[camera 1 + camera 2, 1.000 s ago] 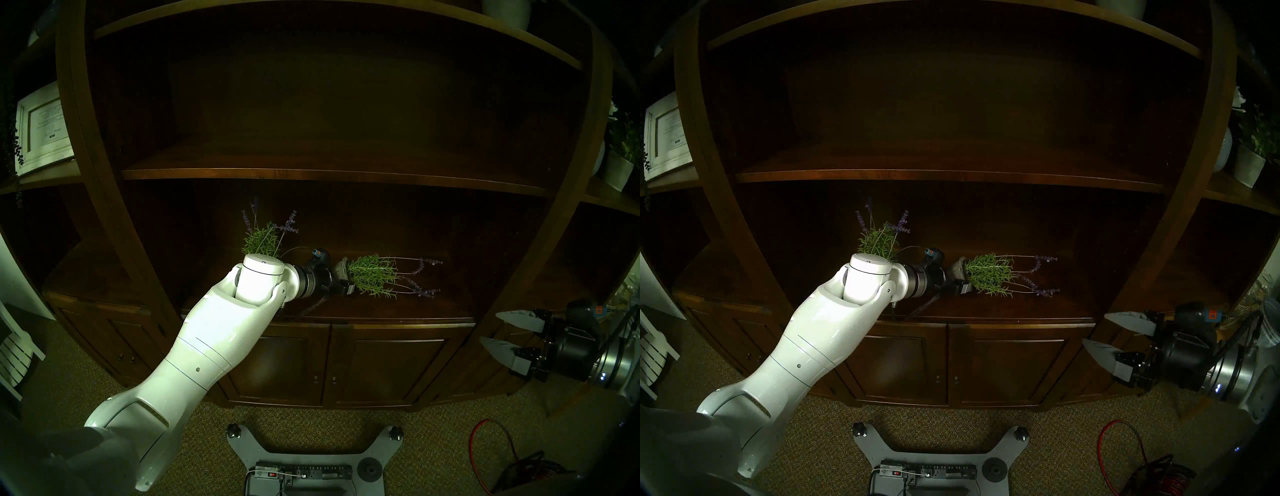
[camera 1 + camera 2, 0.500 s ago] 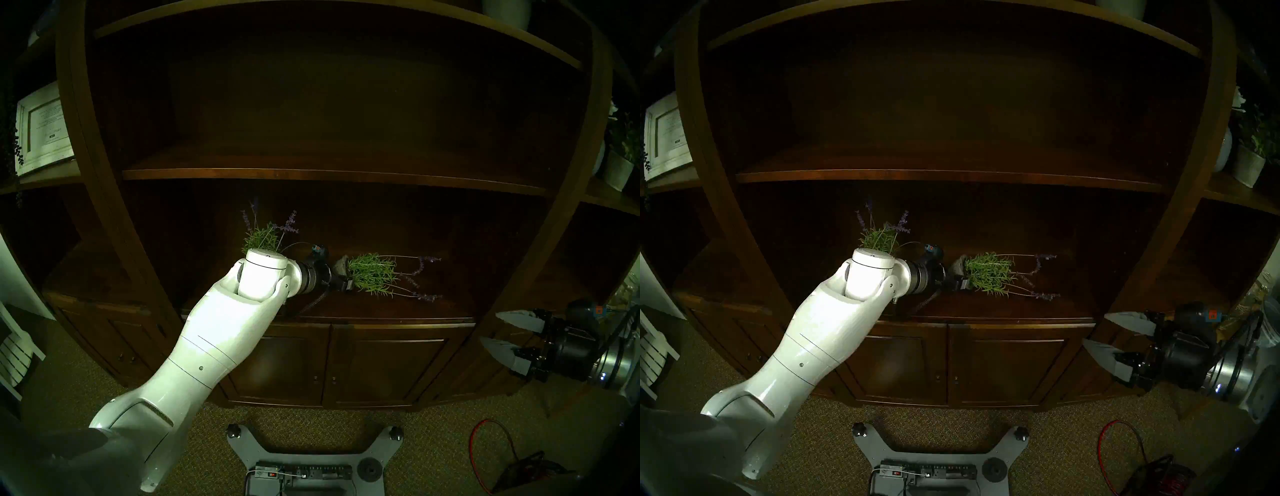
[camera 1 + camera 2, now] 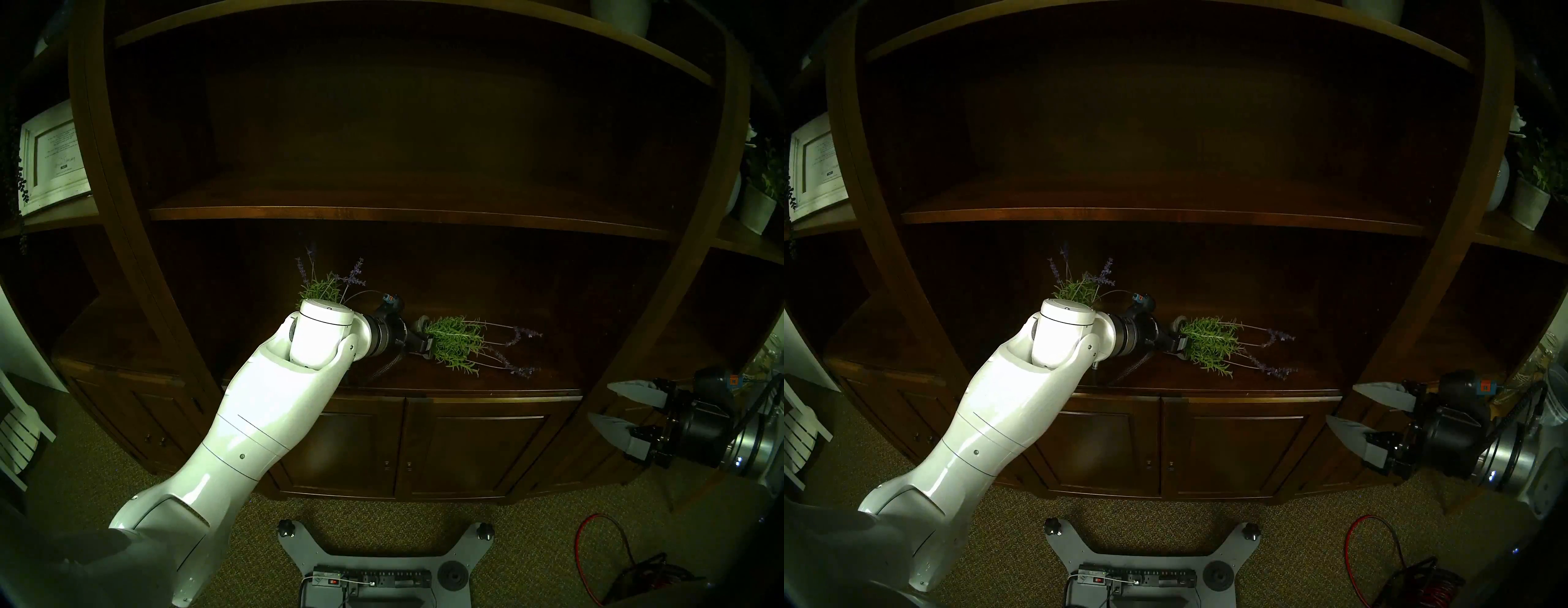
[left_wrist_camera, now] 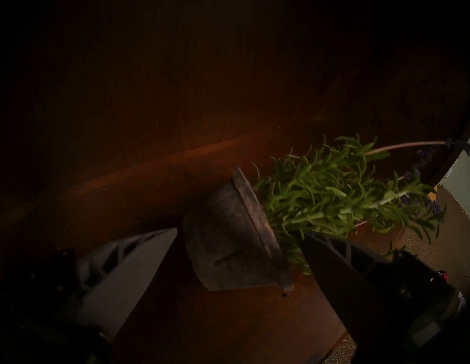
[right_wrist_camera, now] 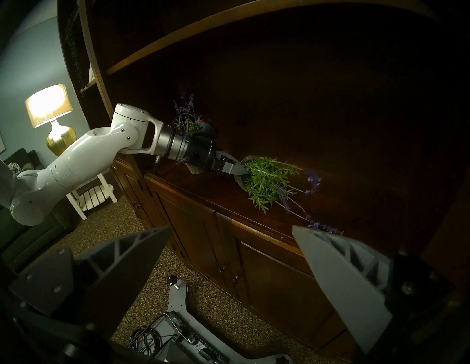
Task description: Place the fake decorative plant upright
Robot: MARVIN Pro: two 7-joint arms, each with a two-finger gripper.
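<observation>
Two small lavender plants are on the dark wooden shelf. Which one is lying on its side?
The lavender plant in the grey pot, at the left gripper, lies on its side, stems pointing right. The other lavender plant, behind the white arm, stands upright.

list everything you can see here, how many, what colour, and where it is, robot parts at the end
tipped lavender plant: one, green leaves with purple spikes in a grey pot, lying on its side on the cabinet top
standing lavender plant: one, green and purple, upright behind the left wrist
wall unit: one, dark brown wood, shelves above cabinet doors
framed print: one, white frame, left side shelf
potted plant: one, green in a white pot, right side shelf
table lamp: one, lit, yellow base, room at left
power strip: one, black, on the robot's base
red cable: one, on the carpet at right
left gripper: open, jaws either side of the grey pot
right gripper: open, grey fingers, holding nothing
</observation>
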